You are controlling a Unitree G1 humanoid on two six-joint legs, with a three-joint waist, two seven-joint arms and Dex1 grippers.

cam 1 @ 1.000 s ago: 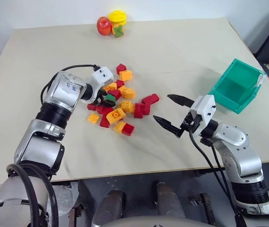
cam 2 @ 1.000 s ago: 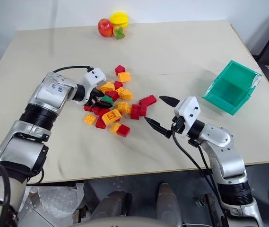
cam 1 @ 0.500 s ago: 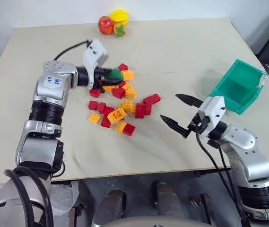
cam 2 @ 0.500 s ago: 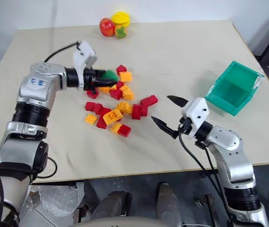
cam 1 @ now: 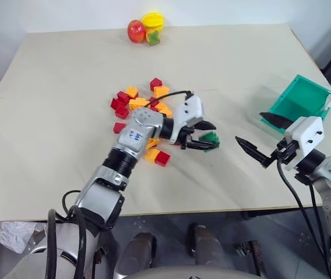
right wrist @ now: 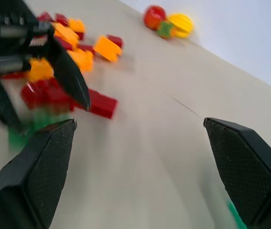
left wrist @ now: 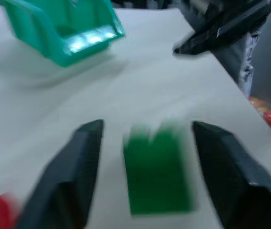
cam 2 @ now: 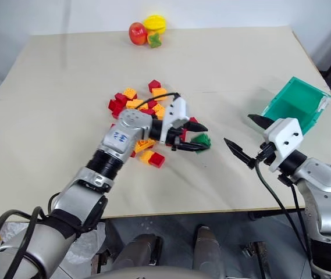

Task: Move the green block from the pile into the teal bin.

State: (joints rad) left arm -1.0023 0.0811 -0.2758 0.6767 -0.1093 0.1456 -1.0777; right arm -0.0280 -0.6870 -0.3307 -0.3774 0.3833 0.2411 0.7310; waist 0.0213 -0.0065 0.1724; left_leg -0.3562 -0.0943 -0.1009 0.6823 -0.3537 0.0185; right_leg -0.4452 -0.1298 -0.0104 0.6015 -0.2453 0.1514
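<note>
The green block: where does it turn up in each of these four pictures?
Left eye view: green block above the table, right of the pile, between the left gripper fingers.
Right eye view: same spot, middle of the picture.
Left wrist view: low centre, between the fingers.
Right wrist view: green blur, lower left.
Shared landmark: the teal bin.

We see the green block (cam 1: 210, 139), a small dark green studded brick, between the open fingers of the left gripper (cam 1: 207, 136), clear of both fingers in the left wrist view; it is up off the table (cam 1: 66, 75). It is just right of the pile (cam 1: 145, 107), a loose cluster of red and orange-yellow bricks spread near the table's middle. The teal bin (cam 1: 299, 103), an open-topped box with slanted walls, stands tilted near the table's right edge, well apart from the block, its inside bare as far as we can see.
</note>
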